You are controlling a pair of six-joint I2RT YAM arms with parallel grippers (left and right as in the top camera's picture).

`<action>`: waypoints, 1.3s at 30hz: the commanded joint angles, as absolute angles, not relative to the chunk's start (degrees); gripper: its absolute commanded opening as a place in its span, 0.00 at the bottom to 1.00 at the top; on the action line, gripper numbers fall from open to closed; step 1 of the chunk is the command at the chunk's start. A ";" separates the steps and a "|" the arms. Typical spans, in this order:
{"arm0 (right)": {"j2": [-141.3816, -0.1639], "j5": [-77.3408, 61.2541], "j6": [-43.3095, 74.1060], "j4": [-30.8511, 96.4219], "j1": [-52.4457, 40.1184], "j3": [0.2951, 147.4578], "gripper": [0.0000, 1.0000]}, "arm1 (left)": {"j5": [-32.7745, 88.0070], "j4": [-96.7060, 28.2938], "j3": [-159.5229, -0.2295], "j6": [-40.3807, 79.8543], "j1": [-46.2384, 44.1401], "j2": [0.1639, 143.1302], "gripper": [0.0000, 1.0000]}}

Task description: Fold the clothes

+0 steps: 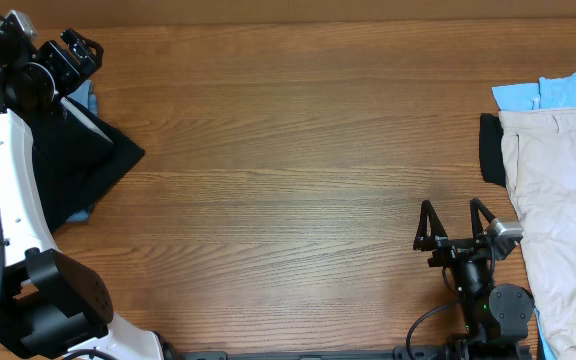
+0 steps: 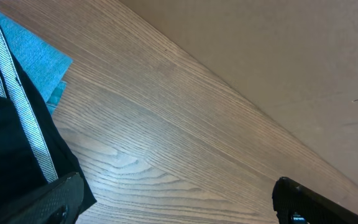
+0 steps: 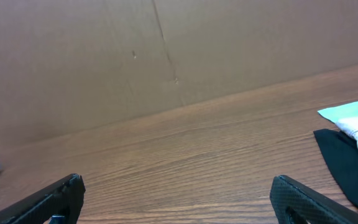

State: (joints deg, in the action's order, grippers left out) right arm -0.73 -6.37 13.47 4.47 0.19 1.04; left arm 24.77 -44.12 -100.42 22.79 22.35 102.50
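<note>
- The black cloth garment [image 1: 80,165] lies flat against the left edge of the brown wood-grain table [image 1: 288,180], towards the far left corner.
- One corner of it points right, towards the middle of the table. The white left arm [image 1: 3,200] covers its left part, so its long axis cannot be told for certain.
- In the left wrist view a grey woven strip [image 2: 25,118] runs along the black cloth.
- A light blue cloth [image 1: 92,98] lies under the black garment and peeks out at its far side and its near side.
- The left gripper [image 1: 71,52] hangs over the far end of the black garment, near the far left corner. In the wrist view its jaws are spread wide with only bare wood between them, and the black cloth sits beside the left fingertip [image 2: 61,199].
- The right gripper [image 1: 454,226] stands near the near edge, right of centre, well apart from the black garment. Its jaws are spread and nothing is held between them.
- A pile of clothes lies along the right edge: a beige trouser-like garment [image 1: 548,190] on top, a light blue garment [image 1: 558,92] at the far side, and a dark black piece of cloth [image 1: 491,148] sticking out on the left of the pile.
- The pile lies just beside the right gripper, to its right. The wood between the two arms is bare.
</note>
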 commanded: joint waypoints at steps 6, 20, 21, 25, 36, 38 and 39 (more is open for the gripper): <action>-0.23 -5.61 13.58 4.25 -0.05 0.45 1.00 | 24.62 -43.90 -100.38 22.94 22.11 102.87 1.00; -0.23 -5.61 13.58 4.25 -0.05 0.45 1.00 | 19.22 -46.09 -99.72 22.92 18.26 89.36 1.00; -0.23 -5.58 13.58 4.25 -0.05 0.45 1.00 | 19.25 -46.09 -99.66 22.94 17.21 87.53 1.00; -0.23 -5.61 13.58 4.25 -0.05 0.45 1.00 | 19.27 -46.11 -99.46 22.94 11.18 79.07 1.00; -0.23 -5.61 13.58 4.25 -0.05 0.45 1.00 | 19.03 -46.11 -97.43 22.74 4.56 64.31 1.00; -0.23 -5.61 13.58 4.25 -0.05 0.45 1.00 | 19.05 -46.11 -93.69 22.74 4.56 60.97 1.00; -0.23 -5.61 13.58 4.25 -0.05 0.45 1.00 | 19.05 -46.11 -90.21 22.74 4.56 58.39 1.00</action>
State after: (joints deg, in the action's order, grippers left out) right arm -0.73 -6.35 13.47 4.51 0.16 1.04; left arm 19.66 -45.98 -97.01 22.79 4.84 64.10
